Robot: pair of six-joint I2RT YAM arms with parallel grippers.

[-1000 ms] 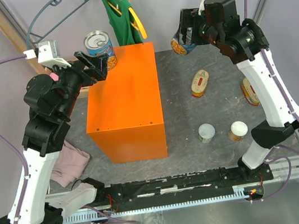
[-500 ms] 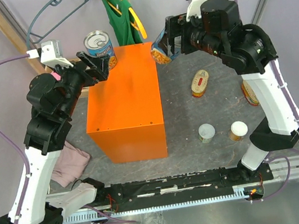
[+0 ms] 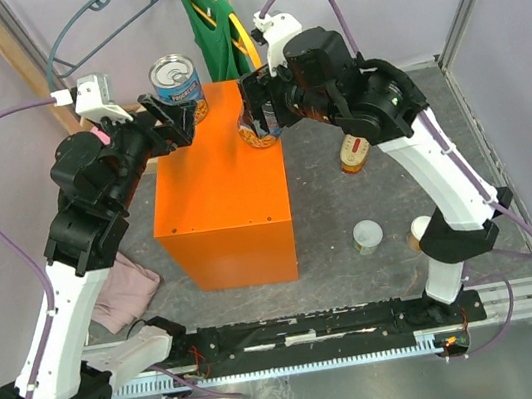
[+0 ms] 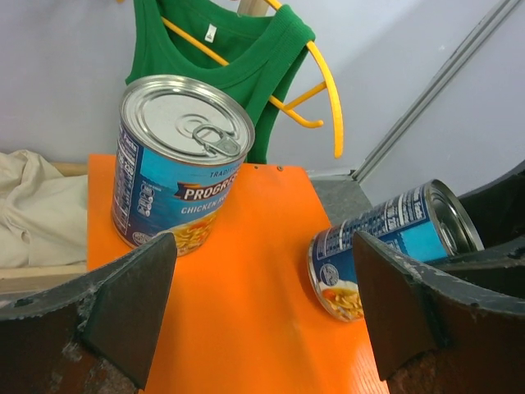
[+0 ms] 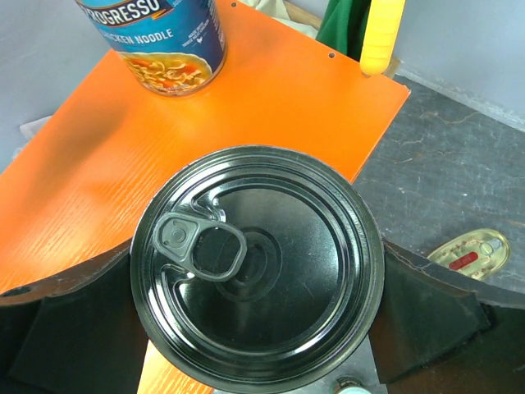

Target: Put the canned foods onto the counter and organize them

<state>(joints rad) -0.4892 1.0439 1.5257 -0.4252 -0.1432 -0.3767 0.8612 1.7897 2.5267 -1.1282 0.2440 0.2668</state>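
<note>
The counter is an orange box [image 3: 225, 196]. One blue-labelled can [image 3: 175, 80] stands upright on its far left corner; it also shows in the left wrist view [image 4: 176, 160] and the right wrist view [image 5: 156, 41]. My left gripper [image 3: 173, 123] is open and empty just in front of that can, fingers [image 4: 131, 304] wide apart. My right gripper [image 3: 260, 111] is shut on the second blue can [image 5: 258, 275] and holds it tilted over the counter's far right edge [image 4: 394, 246]. An oval tin [image 3: 355, 148] and a white-lidded can [image 3: 368, 236] lie on the table to the right; the other two tins are mostly hidden by the right arm.
A green top on a yellow hanger [image 3: 213, 26] hangs just behind the counter. A pinkish cloth [image 3: 124, 293] lies left of the box. A cream cloth [image 4: 33, 205] sits behind the counter's left side. The metal base rail [image 3: 298, 336] runs along the near edge.
My right arm has swung left with the blue can, from the far right of the table to above the counter's far right edge. My left gripper has hardly moved.
</note>
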